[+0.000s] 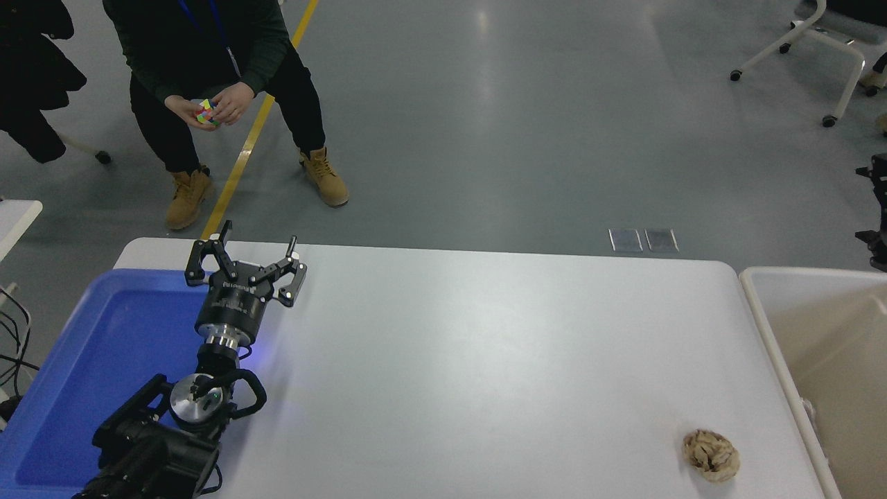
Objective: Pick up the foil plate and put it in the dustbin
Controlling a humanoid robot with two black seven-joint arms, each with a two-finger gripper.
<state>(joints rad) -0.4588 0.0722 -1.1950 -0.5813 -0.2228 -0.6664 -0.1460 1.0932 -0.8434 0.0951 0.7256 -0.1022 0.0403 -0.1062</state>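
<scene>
Reaching forward from the lower left, the left gripper (258, 254) is held level above the table beside the blue tray (83, 388), fingers spread apart, empty; the dustbin (776, 326) is cropped at right.

The table (485, 360) has a smooth white top with a soft sheen. At lower left, the blue tray (104, 346) looks like glossy plastic. The left gripper (258, 249) is matt black with a polished metal collar. The dustbin (818, 346) at right seems matt cream plastic; the brown ball (711, 454) looks like crumpled rough paper.
</scene>
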